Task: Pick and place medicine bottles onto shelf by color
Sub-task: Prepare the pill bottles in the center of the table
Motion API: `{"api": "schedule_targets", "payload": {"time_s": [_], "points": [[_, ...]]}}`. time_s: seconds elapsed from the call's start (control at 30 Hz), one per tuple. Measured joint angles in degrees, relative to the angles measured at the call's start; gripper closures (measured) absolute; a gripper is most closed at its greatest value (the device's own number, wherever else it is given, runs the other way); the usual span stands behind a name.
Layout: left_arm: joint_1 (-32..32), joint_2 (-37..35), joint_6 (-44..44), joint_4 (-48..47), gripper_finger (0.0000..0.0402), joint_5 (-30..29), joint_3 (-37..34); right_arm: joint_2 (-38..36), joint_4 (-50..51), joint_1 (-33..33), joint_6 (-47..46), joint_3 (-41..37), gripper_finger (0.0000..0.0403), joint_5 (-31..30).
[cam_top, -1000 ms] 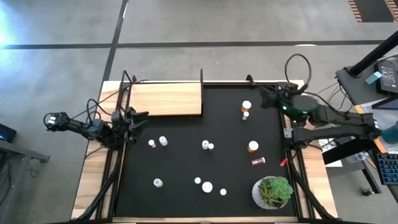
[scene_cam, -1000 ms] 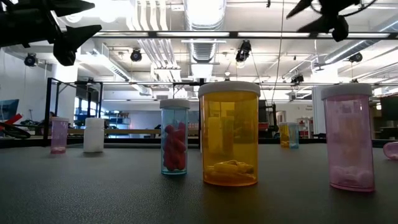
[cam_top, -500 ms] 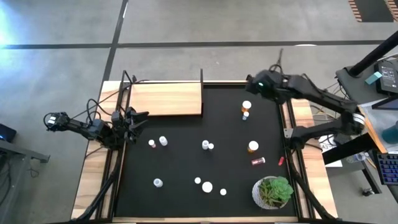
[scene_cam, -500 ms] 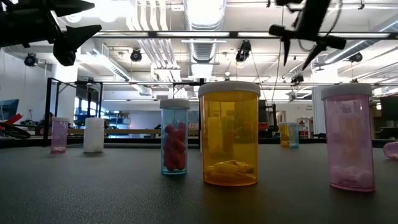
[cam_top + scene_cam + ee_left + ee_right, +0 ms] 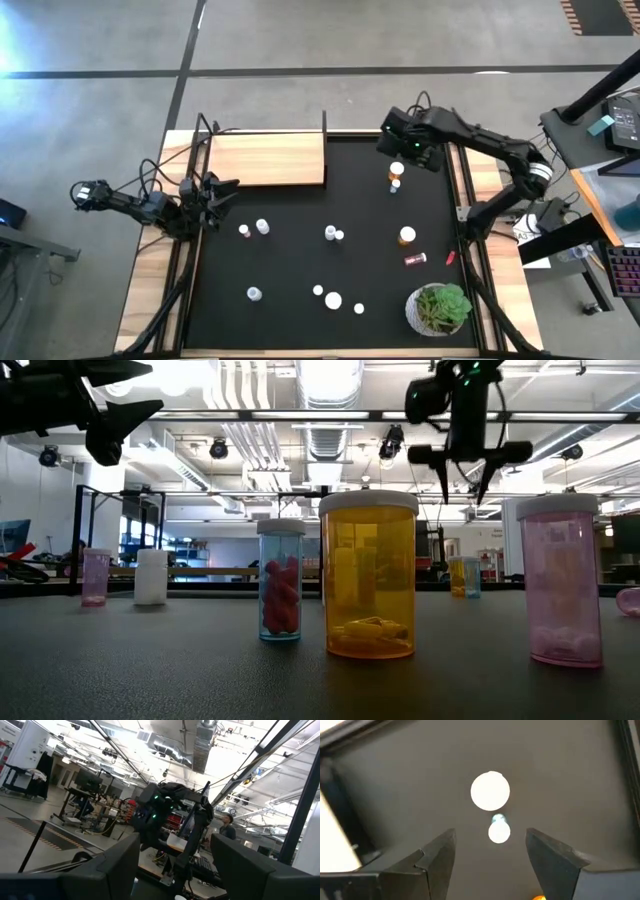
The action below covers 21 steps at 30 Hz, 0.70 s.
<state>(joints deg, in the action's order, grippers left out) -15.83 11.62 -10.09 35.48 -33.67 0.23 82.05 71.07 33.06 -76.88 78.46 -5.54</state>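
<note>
- My right gripper (image 5: 490, 852) is spread wide, holding nothing.
- Two white-capped bottles (image 5: 490, 791) sit right below it, between my fingers (image 5: 438, 855).
- My left gripper (image 5: 222, 190) waits, spread too.

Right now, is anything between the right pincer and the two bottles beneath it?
Nothing visible. The right pincer hangs open above the larger white-capped orange bottle and the small white-capped bottle beside it, with only bare black mat around them.
</note>
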Motion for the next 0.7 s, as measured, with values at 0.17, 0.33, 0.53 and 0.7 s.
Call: {"api": "schedule_targets", "payload": {"time_s": [0.17, 0.33, 0.53, 0.7], "points": [[0.01, 0.0, -0.01, 0.0, 0.0173, -0.02, -0.01, 3.06, 0.07, -0.02, 2.71, -0.05, 0.0171, 0.61], [0.01, 0.0, -0.01, 0.0, 0.0173, -0.02, 0.0, 4.47, 0.24, -0.02, 4.31, -0.07, 0.0127, 1.09], [0.02, 0.0, 0.0, 0.0, 0.0173, -0.02, 0.0, 6.32, 0.21, 0.06, 6.75, -0.35, 0.0055, -0.02], [0.0, 0.0, 0.0, 0.02, 0.0173, -0.01, 0.0, 8.24, -0.94, 1.42, 10.5, -2.06, 0.0034, -0.48]]}}
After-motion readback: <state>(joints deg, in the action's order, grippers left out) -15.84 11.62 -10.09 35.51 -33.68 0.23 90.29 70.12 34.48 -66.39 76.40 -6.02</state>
